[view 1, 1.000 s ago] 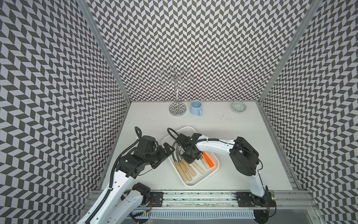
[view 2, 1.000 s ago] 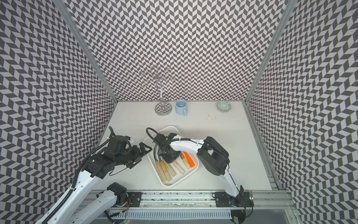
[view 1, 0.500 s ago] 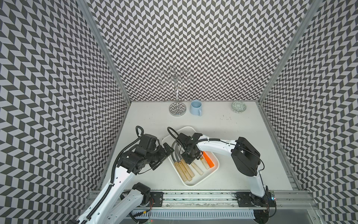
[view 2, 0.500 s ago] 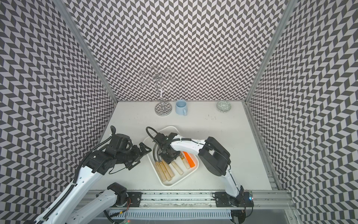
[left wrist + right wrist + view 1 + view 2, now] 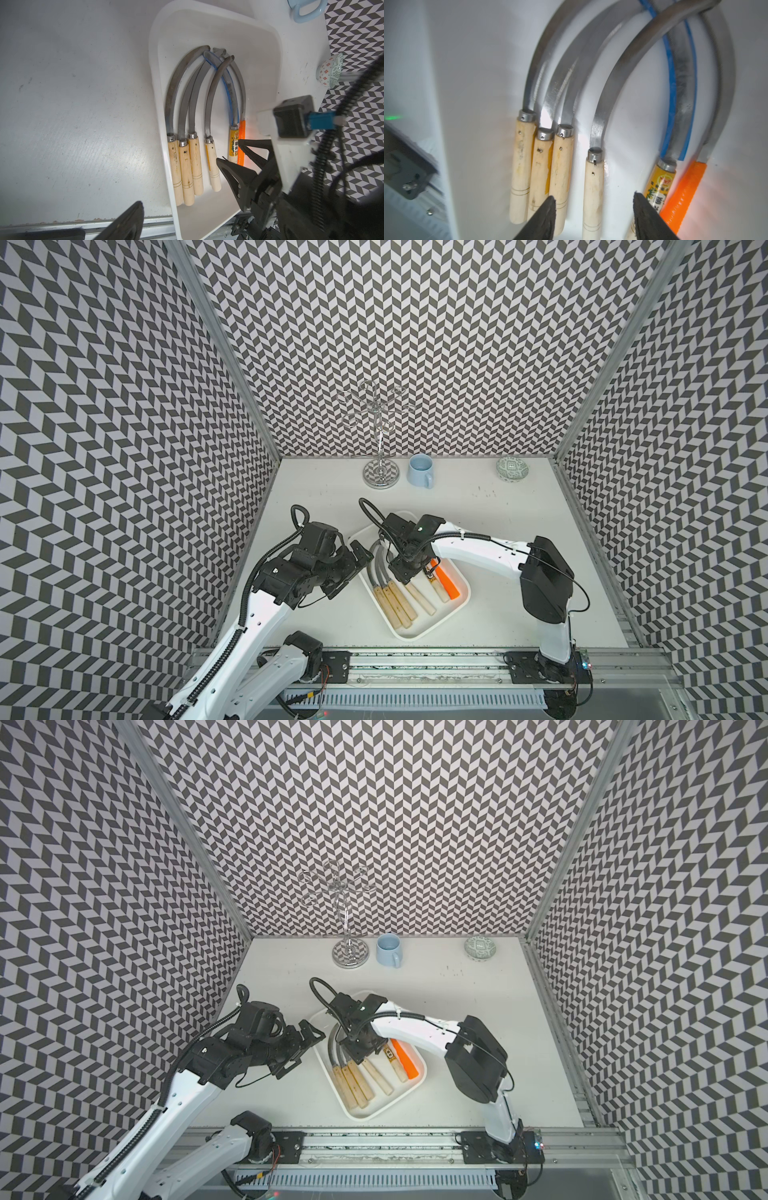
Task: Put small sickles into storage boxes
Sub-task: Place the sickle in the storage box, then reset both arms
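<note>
Both top views show the left tool (image 5: 351, 574) wide open and empty over the surface (image 5: 519, 506), just beside the tray (image 5: 415, 635); there the right arm hides some of the blades. The right wrist view shows all six sickles (image 5: 562, 166) lying in the tray. It also shows the right tool (image 5: 593, 197) open astride one pale handle, and blue strips along one blade.

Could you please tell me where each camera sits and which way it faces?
Top views: high over the bases, looking down on tray, left hand and right hand.
Left wrist: on left arm, facing sickles and right hand; own finger shows.
Right wrist: close above sickles; own fingertips flank a pale handle.
Shared: both wrist views show the orange handle.
</note>
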Available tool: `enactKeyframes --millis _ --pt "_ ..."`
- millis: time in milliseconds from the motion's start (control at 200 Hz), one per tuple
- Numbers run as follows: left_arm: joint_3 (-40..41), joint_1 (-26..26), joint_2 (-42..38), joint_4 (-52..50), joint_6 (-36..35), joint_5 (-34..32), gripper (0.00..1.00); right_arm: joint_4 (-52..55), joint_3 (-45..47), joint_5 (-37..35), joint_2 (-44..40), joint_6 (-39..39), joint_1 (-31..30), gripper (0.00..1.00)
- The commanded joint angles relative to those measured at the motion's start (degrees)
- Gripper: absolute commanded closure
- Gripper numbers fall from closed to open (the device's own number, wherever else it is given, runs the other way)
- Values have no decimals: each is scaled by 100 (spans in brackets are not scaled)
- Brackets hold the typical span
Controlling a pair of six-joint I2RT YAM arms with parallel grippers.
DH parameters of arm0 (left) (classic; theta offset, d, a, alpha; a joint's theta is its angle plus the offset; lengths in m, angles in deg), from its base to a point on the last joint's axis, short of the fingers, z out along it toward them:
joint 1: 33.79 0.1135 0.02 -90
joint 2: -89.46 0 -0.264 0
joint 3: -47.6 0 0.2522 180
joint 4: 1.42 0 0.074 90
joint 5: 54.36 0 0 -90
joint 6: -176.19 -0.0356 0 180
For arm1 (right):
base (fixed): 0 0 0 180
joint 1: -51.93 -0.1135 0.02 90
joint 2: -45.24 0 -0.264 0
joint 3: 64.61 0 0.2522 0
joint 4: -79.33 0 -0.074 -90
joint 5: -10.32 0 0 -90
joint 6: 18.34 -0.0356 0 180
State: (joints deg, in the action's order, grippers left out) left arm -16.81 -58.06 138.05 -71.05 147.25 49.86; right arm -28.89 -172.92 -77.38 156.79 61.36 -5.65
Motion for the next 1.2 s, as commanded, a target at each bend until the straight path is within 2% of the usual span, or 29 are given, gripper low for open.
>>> enactKeyframes --millis 0,75,105,140,155,170,330,451,491,571,626,666,731,836,966,1092,1197 --pt "47 79 138 297 -121 -53 0 83 -256 -129 -626 157 -23 37" --pt "24 103 267 481 -206 -49 1 57 -234 -252 -921 178 -12 31" --pt "7 113 315 555 -253 -65 0 48 -202 -332 -1055 184 -14 26" --pt "-13 124 380 614 -278 -125 0 28 -144 -416 -1192 165 -8 13" --pt "-19 127 407 632 -279 -161 0 19 -117 -469 -1251 143 1 3" --pt "-24 132 427 665 -279 -191 0 17 -98 -535 -1318 113 8 1" --pt "58 433 783 1098 -198 -163 0 -185 215 -1097 -2013 -181 318 0" --pt "-63 872 1075 1252 -304 -286 1 -680 828 -495 -2646 -309 1097 0" --pt "0 1269 1174 1407 -423 29 1 -915 1118 -237 -2839 -313 1422 0" --pt "342 2144 1371 2357 -789 1188 1 -1158 1454 -113 -3160 -492 2101 0" --pt "529 2679 1534 2894 -804 1814 0 -1337 1580 -205 -3377 -627 2524 0" --pt "534 2963 1656 3134 -849 1984 1 -1525 1675 -384 -3559 -752 2791 0" --pt "228 3060 1883 3164 -982 1676 0 -2020 1934 -482 -3947 -810 3206 0" --pt "-237 3045 2281 3307 -1233 1504 1 -3610 2834 88 -4774 -360 3796 0" --pt "-528 3189 2306 3524 -1258 1238 0 -5289 4177 -1065 -5864 -1519 4198 0" --pt "-189 3209 1536 4326 -1654 218 0 -6356 5328 -1583 -6550 -2204 4582 0" --pt "654 3208 793 5168 -2375 -1297 0 -6217 5468 -1549 -6372 -1870 4882 0"
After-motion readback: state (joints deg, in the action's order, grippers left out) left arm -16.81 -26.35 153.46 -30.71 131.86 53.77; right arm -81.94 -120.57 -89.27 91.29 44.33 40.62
